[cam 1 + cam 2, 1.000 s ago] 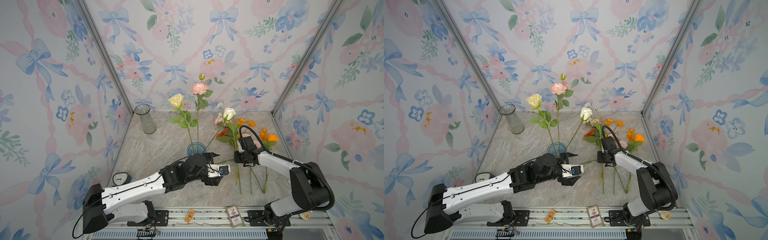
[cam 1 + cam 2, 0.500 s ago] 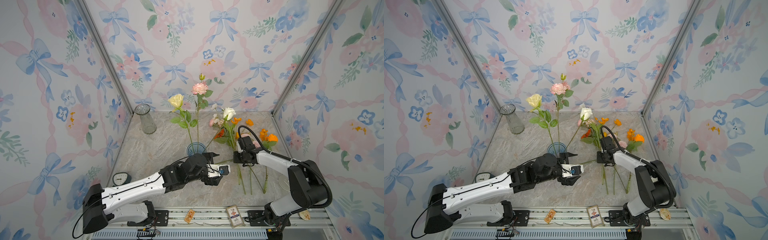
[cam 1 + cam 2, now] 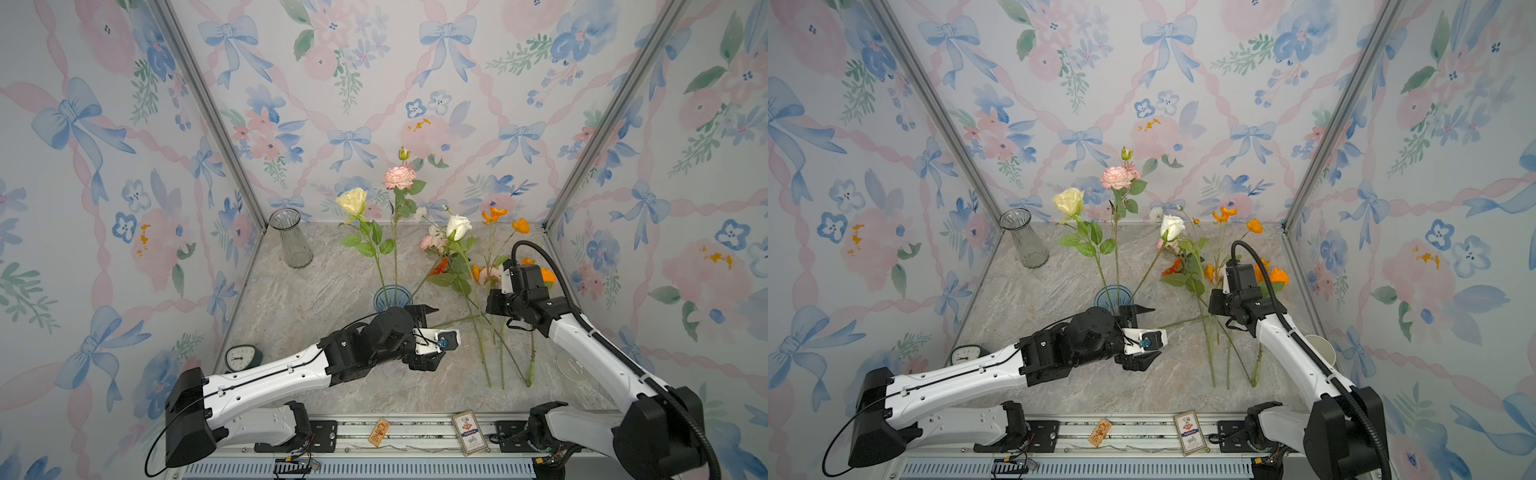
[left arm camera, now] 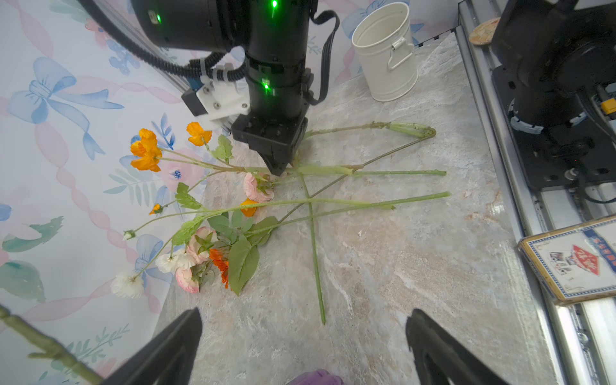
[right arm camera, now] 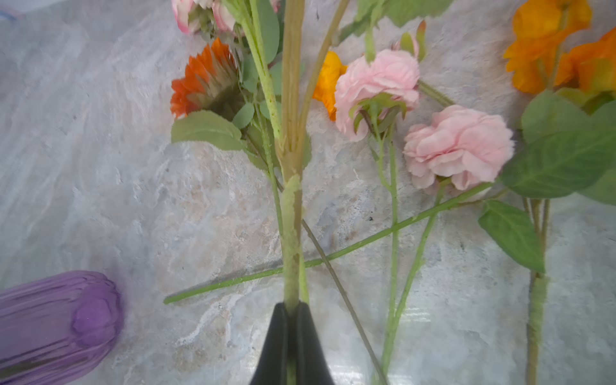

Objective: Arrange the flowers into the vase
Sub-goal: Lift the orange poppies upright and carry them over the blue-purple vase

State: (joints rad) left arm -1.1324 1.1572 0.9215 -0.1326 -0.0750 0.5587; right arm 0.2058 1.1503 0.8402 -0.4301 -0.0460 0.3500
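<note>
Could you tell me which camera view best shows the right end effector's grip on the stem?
The right wrist view: the right end effector is shut on the stem, close up. The left wrist view shows it from outside, among crossing stems; both top views show only its housing from above.

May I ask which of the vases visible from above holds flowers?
The blue vase in the middle holds roses; the clear vase at the back stands empty.
</note>
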